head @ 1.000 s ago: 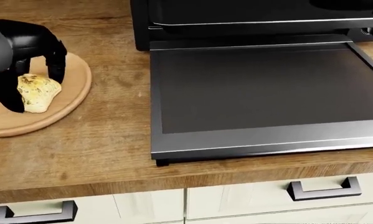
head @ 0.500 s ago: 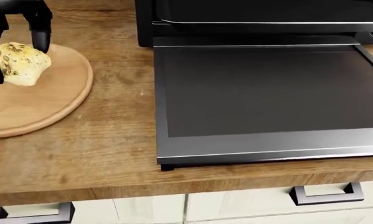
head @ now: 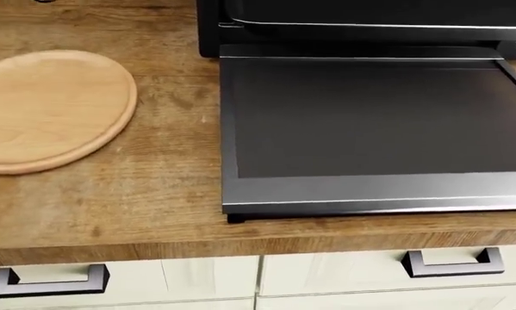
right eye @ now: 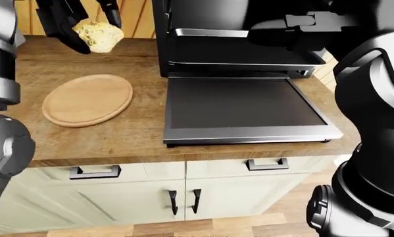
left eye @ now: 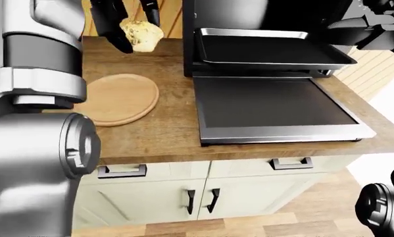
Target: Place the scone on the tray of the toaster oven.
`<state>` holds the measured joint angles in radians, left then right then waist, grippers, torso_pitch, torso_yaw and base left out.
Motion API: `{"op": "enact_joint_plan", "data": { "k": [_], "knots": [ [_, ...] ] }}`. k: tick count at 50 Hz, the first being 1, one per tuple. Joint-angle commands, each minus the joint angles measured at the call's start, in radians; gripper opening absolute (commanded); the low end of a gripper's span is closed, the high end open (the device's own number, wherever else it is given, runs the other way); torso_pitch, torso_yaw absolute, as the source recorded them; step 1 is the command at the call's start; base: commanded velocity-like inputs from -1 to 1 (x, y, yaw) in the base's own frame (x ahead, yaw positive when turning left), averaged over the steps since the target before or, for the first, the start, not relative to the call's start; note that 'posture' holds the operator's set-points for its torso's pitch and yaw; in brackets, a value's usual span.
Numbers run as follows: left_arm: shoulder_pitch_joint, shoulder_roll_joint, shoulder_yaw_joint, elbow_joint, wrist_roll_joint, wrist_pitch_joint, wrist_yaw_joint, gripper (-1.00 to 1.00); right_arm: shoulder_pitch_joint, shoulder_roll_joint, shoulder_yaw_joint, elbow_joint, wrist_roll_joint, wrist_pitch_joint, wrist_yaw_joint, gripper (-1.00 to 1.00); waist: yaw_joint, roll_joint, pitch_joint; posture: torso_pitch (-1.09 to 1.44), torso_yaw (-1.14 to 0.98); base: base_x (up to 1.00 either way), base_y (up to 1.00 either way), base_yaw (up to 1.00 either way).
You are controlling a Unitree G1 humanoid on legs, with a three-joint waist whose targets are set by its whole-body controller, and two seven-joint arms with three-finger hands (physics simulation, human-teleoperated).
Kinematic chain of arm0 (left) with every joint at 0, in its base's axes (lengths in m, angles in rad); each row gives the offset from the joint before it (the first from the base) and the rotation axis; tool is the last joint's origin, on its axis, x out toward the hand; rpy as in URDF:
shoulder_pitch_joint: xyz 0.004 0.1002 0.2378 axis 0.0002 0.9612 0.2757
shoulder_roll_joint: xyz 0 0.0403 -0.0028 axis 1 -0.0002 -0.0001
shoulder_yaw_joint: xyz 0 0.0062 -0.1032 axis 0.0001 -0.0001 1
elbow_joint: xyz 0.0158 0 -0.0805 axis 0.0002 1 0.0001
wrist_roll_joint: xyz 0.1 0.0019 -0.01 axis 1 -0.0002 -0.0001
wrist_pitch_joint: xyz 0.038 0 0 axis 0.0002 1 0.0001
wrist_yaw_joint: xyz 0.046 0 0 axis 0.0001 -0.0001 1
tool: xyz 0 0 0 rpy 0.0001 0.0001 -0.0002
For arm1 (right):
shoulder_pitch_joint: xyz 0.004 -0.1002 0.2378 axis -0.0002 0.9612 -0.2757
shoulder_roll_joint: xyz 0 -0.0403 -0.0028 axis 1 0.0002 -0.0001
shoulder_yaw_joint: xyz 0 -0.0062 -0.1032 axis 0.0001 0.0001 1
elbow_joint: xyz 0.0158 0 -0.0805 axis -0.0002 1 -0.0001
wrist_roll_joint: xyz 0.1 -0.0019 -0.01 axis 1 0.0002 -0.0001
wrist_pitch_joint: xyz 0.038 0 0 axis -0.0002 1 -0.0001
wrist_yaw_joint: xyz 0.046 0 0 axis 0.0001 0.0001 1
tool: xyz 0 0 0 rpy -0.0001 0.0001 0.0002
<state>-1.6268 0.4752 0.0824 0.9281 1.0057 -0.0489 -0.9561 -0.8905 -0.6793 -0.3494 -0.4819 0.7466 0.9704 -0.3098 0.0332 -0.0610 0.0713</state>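
Gripping the scone between closed fingers, left hand above the wooden board.

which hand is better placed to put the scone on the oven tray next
Left. The left hand already grips the pale speckled scone, lifted above the round wooden board, beside the dark metal toaster oven tray. The right hand hovers by the tray, holding nothing.

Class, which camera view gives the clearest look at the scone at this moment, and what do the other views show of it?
The left-eye view is best: the scone shows whole, held by the left hand above the wooden board. The right-eye view shows it too, slightly smaller near the top left corner. The head view misses it entirely, showing only the board and the toaster oven door.
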Motion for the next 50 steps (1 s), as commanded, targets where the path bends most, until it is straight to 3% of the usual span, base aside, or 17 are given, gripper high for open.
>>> {"op": "enact_joint_plan", "data": {
  "k": [1, 9, 15, 22, 30, 40, 41, 42, 50],
  "knots": [
    [-0.055, -0.029, 0.005, -0.069, -0.063, 0.097, -0.005, -0.98, -0.027, -0.018, -0.019, -0.007, 0.001, -0.025, -0.005, 1.00, -0.001, 0.002, -0.028, 0.00, 0.00, 0.00, 0.00, 0.00],
    [-0.010, -0.149, -0.040, -0.163, -0.145, 0.258, 0.041, -0.99, -0.028, -0.030, -0.020, 0.004, 0.013, -0.031, -0.010, 1.00, -0.002, -0.004, -0.028, 0.00, 0.00, 0.00, 0.00, 0.00],
    [-0.087, -0.214, -0.063, -0.117, -0.185, 0.301, 0.089, -0.99, -0.020, -0.035, -0.020, 0.008, 0.018, -0.041, -0.011, 1.00, -0.002, -0.012, -0.030, 0.00, 0.00, 0.00, 0.00, 0.00],
    [-0.190, -0.283, -0.062, 0.085, -0.234, 0.321, 0.271, -0.98, -0.017, -0.036, -0.019, 0.006, 0.022, -0.044, -0.014, 1.00, -0.001, -0.022, -0.030, 0.00, 0.00, 0.00, 0.00, 0.00],
    [-0.220, -0.351, -0.096, 0.180, -0.239, 0.328, 0.444, -0.99, -0.012, -0.028, -0.012, 0.004, 0.020, -0.049, -0.016, 1.00, 0.001, -0.031, -0.033, 0.00, 0.00, 0.00, 0.00, 0.00],
    [-0.273, -0.406, -0.071, 0.306, -0.291, 0.331, 0.628, -0.99, -0.018, -0.030, -0.017, 0.001, 0.035, -0.042, -0.021, 1.00, 0.005, -0.044, -0.034, 0.00, 0.00, 0.00, 0.00, 0.00],
    [-0.279, -0.406, -0.066, 0.312, -0.297, 0.328, 0.666, -0.98, -0.019, -0.031, -0.016, 0.003, 0.035, -0.043, -0.021, 1.00, 0.005, -0.045, -0.033, 0.00, 0.00, 0.00, 0.00, 0.00],
    [-0.283, -0.433, -0.041, 0.349, -0.309, 0.368, 0.833, -0.98, -0.019, -0.026, -0.011, 0.003, 0.035, -0.043, -0.022, 1.00, 0.005, -0.045, -0.033, 0.00, 0.00, 0.00, 0.00, 0.00],
    [-0.259, -0.450, -0.050, 0.360, -0.348, 0.386, 0.867, -0.99, -0.017, -0.022, -0.009, 0.001, 0.034, -0.045, -0.022, 1.00, 0.005, -0.047, -0.034, 0.00, 0.00, 0.00, 0.00, 0.00]
  ]
}}
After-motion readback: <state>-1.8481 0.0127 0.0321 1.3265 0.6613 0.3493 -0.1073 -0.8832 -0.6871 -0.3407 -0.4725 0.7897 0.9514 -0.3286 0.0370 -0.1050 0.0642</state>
